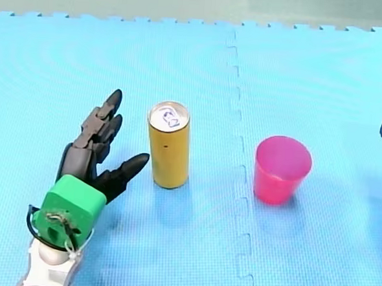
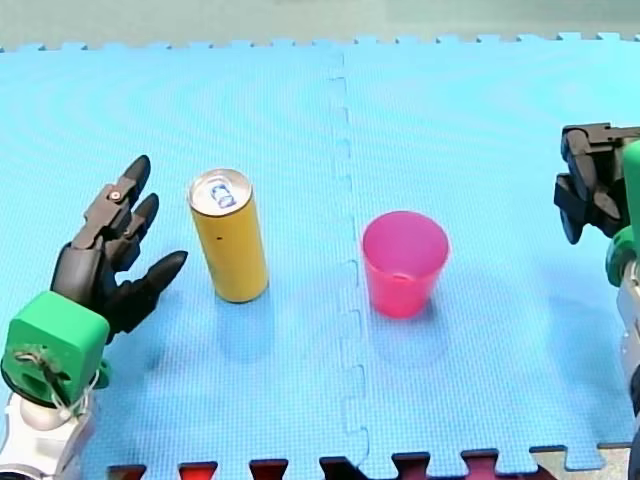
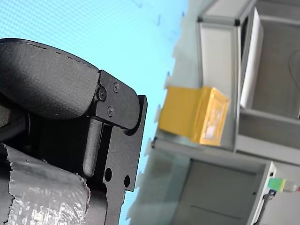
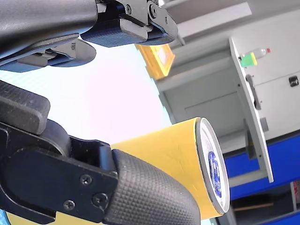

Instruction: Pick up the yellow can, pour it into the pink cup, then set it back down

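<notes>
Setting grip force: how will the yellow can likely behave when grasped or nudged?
Tall and narrow, the yellow can stands upright on the foam mat, so a nudge from the left hand beside it could tip it; on its side it would likely roll. Its smooth wall may slip. The right hand is at the mat's right edge.

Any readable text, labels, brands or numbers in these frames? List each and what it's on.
None legible.
Yellow can: blue mark on the lid, too blurred to read.
Pink cup: no print visible.
Yellow box in the first wrist view: pale label, unreadable.
</notes>
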Available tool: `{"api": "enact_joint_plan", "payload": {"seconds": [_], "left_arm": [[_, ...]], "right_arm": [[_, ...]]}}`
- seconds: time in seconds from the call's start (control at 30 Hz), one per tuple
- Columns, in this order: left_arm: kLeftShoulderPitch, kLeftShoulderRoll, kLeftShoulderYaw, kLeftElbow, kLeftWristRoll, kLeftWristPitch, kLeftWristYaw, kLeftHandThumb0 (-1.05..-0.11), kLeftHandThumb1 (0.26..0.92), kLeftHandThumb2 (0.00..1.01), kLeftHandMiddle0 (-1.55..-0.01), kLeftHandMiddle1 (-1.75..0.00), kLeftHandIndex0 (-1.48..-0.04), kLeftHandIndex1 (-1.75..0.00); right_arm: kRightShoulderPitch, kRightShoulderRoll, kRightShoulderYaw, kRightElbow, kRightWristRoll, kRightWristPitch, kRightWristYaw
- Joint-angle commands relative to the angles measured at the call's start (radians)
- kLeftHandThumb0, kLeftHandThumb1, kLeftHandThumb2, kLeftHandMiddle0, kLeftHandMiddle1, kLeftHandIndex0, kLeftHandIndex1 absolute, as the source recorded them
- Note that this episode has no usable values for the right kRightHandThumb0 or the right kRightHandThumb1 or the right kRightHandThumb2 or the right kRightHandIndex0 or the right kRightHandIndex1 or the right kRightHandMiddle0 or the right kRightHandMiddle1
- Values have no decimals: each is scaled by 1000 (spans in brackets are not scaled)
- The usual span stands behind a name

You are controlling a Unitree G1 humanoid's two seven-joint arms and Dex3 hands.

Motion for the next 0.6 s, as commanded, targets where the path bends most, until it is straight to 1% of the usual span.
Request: {"api": "enact_joint_plan", "payload": {"seconds": [0.0, 0.33, 0.57], "left_arm": [[-5, 5, 1, 1, 1, 1, 0, -1048, 921, 53, -341, -3, -302, -2], [-8, 5, 0, 1, -1, 1, -4, -1048, 921, 52, -337, 0, -302, -1], [-10, 6, 2, 4, -3, -1, -9, -1048, 921, 53, -337, 0, -305, -2]], "right_arm": [[-5, -6, -2, 1, 3, -2, 1], [-5, -9, -2, 2, 3, -6, 1], [-7, -8, 2, 2, -1, -10, -2]]}}
